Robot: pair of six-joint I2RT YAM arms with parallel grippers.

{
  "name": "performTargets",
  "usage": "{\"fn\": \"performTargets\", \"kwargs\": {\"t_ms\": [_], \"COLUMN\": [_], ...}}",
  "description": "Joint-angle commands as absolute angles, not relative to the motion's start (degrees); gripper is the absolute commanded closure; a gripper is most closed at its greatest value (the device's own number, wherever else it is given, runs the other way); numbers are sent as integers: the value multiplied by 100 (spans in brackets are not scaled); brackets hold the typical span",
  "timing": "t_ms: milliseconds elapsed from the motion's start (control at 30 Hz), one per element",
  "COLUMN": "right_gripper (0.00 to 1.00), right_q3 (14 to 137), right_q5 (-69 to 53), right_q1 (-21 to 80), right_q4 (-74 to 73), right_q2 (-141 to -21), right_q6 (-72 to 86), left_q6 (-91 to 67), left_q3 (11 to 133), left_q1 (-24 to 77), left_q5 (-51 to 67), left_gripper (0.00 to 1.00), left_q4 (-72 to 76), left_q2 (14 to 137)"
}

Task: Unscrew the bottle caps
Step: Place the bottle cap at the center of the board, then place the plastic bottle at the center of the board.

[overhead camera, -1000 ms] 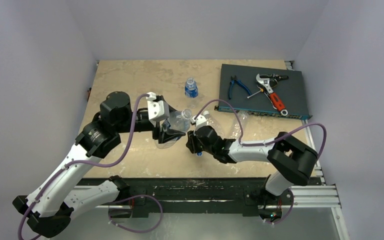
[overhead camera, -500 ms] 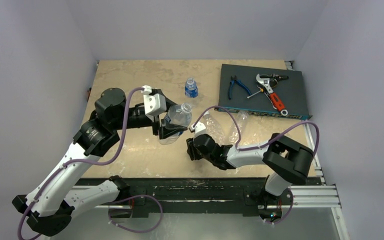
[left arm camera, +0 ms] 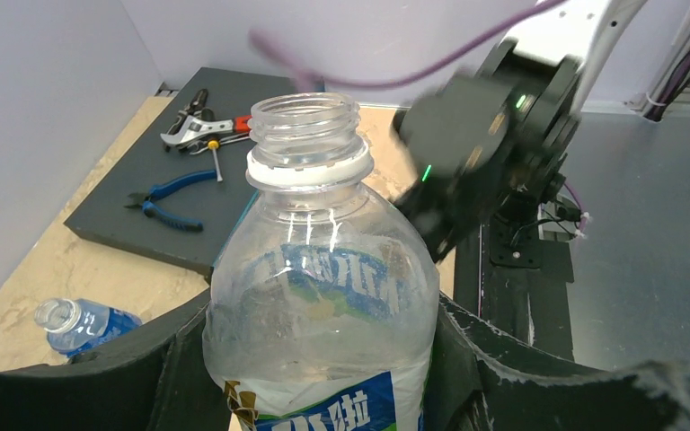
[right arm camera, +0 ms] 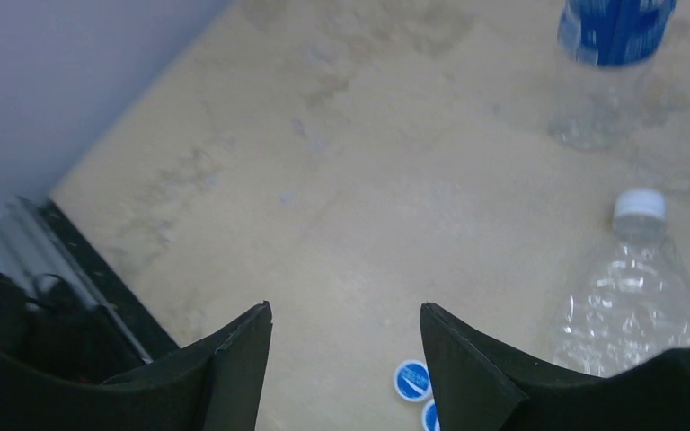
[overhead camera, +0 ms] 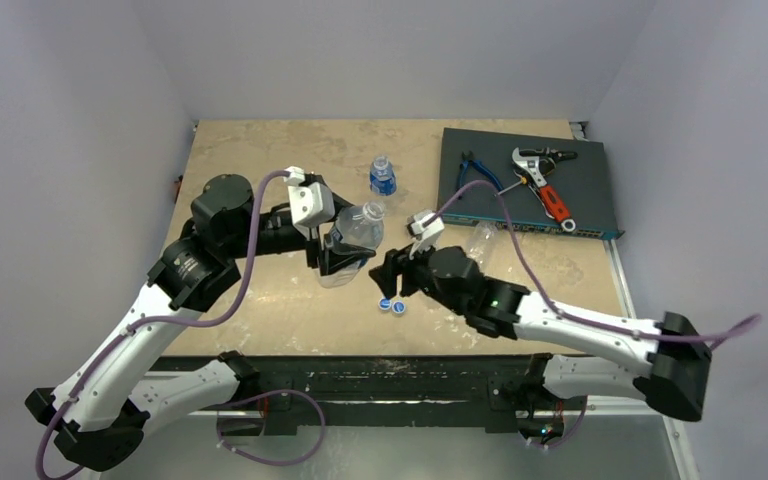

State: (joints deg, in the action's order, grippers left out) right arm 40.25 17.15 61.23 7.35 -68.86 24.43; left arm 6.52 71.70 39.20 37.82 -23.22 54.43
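My left gripper (overhead camera: 340, 262) (left arm camera: 319, 368) is shut on a labelled clear bottle (overhead camera: 358, 230) (left arm camera: 323, 296), held tilted above the table. Its threaded neck (left arm camera: 305, 126) is bare, with no cap. Just right of it my right gripper (overhead camera: 388, 273) (right arm camera: 344, 310) hangs open over the table with nothing between its fingers. Two blue caps (overhead camera: 391, 305) (right arm camera: 411, 380) lie side by side on the table under it. An unlabelled crinkled bottle (right arm camera: 633, 305) lies nearby with a white cap (right arm camera: 640, 205) on. A second labelled bottle (overhead camera: 382, 177) stands farther back, its neck open.
A dark, flat box at the back right carries blue-handled pliers (overhead camera: 477, 172) and a red-handled wrench (overhead camera: 543, 188). Another clear bottle (overhead camera: 480, 240) lies in front of the box. Walls close the table in on the left, back and right.
The right gripper rose from low over the table, swung out and opened; a second blue cap now lies on the table beside the first. The left gripper shifted slightly, still holding its bottle.
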Motion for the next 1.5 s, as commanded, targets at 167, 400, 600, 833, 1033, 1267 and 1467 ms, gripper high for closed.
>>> {"fn": "performTargets", "kwargs": {"t_ms": [167, 400, 600, 833, 1033, 1267, 1467], "right_gripper": [29, 28, 28, 30, 36, 40, 29], "right_q3": [5626, 6041, 6392, 6466, 6488, 6595, 6839], "right_q5": [464, -165, -372, -261, -170, 58, 9], "right_q1": [6135, 6135, 6135, 6133, 6135, 6135, 6135], "right_q4": [-412, -170, 300, 621, 718, 782, 808], "right_q2": [-4954, -4878, -5349, -5520, -5548, -5655, -5738], "right_q6": [1861, 1859, 1881, 1885, 1890, 1733, 1652], "left_q6": [368, 349, 409, 591, 576, 384, 311], "left_q3": [7094, 7036, 6983, 7048, 6996, 6963, 6995], "left_q1": [3940, 3939, 3942, 3943, 3946, 3944, 3940], "left_q5": [3508, 3590, 4292, 4776, 4980, 5238, 5238], "left_gripper": [100, 100, 100, 100, 100, 100, 100], "left_q4": [-2042, -2016, -2065, -2309, -2323, -2312, -2229], "left_q2": [5285, 5264, 5324, 5362, 5360, 5370, 5404]}}
